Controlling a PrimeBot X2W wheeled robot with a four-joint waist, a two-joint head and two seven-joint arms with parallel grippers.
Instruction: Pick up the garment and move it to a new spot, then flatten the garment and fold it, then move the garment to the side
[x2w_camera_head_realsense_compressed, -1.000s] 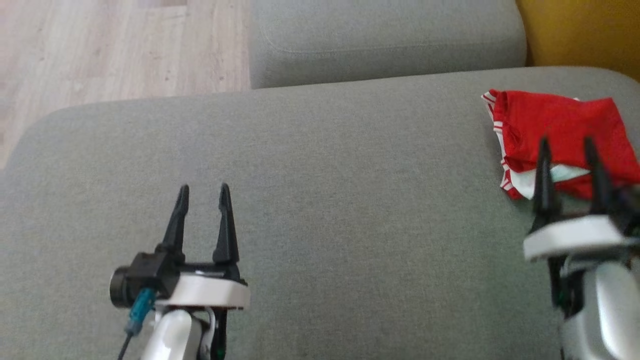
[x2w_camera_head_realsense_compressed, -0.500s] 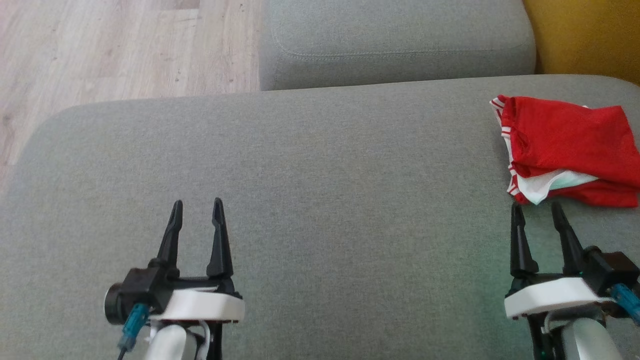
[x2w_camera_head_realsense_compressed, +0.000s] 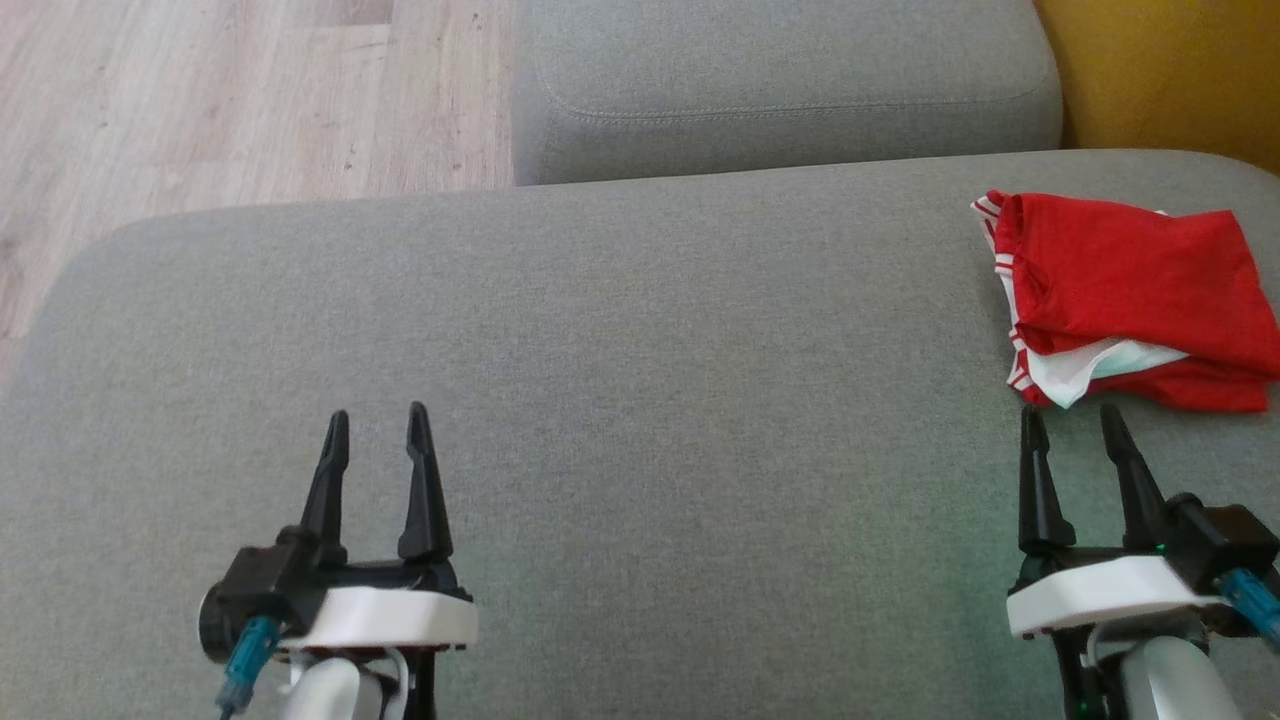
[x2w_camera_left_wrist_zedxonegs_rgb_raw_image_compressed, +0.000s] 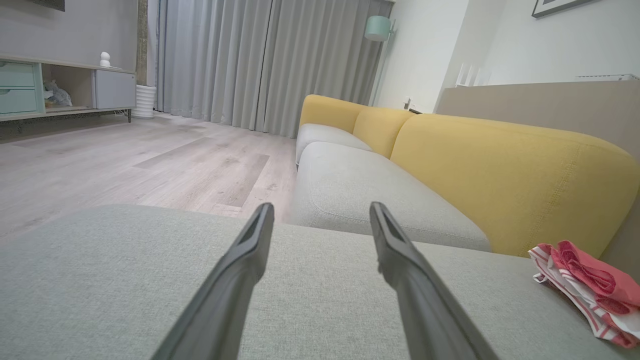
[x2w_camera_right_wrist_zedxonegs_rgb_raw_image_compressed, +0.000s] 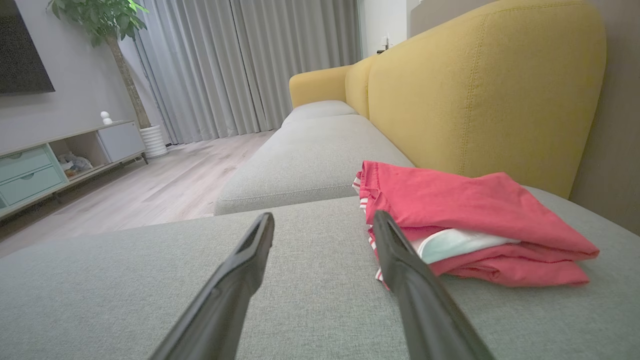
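Cushion (x2w_camera_head_realsense_compressed: 640, 400) in grey fabric is bordered by wooden floor (x2w_camera_head_realsense_compressed: 200, 100) and a yellow backrest (x2w_camera_head_realsense_compressed: 1160, 70). The right gripper (x2w_camera_head_realsense_compressed: 1070, 412), jaws held apart, is seen with tips just short of the garment (x2w_camera_head_realsense_compressed: 1130, 290); a second ago they were overlapped with it. The left gripper (x2w_camera_head_realsense_compressed: 377, 412), jaws also apart, is held well away. The garment, red with white-striped trim, is laid folded at the cushion's right end

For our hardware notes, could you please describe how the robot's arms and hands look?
The left hand and right hand each have two long, tapering black fingers on a white wrist plate, with a black camera housing and a teal cable plug beside it. The forearms are pale silver-white.
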